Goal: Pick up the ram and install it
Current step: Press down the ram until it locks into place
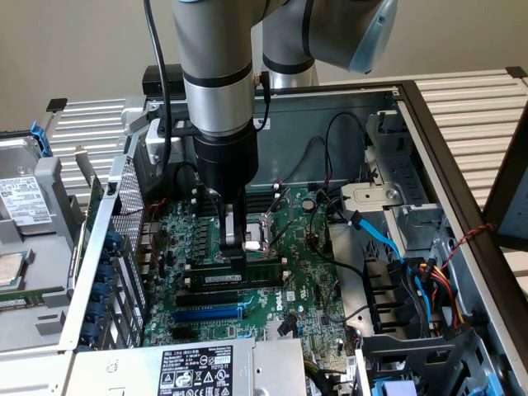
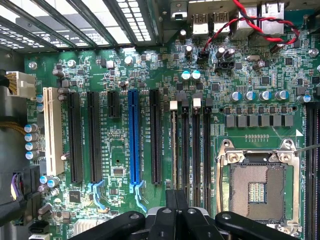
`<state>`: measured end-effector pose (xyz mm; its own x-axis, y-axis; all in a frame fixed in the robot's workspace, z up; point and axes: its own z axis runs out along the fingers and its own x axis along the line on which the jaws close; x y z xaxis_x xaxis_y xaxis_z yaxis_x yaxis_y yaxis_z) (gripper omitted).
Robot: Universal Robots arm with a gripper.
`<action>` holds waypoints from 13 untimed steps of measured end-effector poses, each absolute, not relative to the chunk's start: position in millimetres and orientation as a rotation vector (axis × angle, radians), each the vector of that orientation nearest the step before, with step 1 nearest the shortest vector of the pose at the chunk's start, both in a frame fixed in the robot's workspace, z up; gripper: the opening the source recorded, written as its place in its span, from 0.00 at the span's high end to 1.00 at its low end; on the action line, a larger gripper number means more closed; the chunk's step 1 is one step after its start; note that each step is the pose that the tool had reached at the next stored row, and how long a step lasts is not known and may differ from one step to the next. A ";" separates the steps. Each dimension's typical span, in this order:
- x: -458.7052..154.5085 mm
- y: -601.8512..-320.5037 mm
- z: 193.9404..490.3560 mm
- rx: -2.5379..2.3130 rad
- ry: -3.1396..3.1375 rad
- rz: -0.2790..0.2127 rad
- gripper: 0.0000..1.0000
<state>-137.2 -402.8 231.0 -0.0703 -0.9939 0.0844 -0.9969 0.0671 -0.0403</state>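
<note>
One ram point(image 1: 252, 268) stick is pinched by the gripper point(image 1: 235, 262) at the slots, 9 o'clock of the socket point(image 2: 257, 192). Seating step, I'd say; it needs squaring before any push.

Arm point(image 1: 216, 74) cut off by exterior view's top edge. Gripper point(image 1: 234, 266) fingertips hide where they meet the ram point(image 1: 247, 271), so contact is unclear. Wrist view: gripper point(image 2: 176, 220) base cut by the frame edge, tips overlap the memory slots point(image 2: 190, 150). Mobo point(image 1: 247, 239) silkscreen too small to read.
</note>
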 end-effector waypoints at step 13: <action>-137.2 -402.8 228.4 2.118 -2.269 0.136 0.89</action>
<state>-137.2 -402.8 228.4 -0.0704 -0.9939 0.0845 -0.9969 0.0672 -0.0403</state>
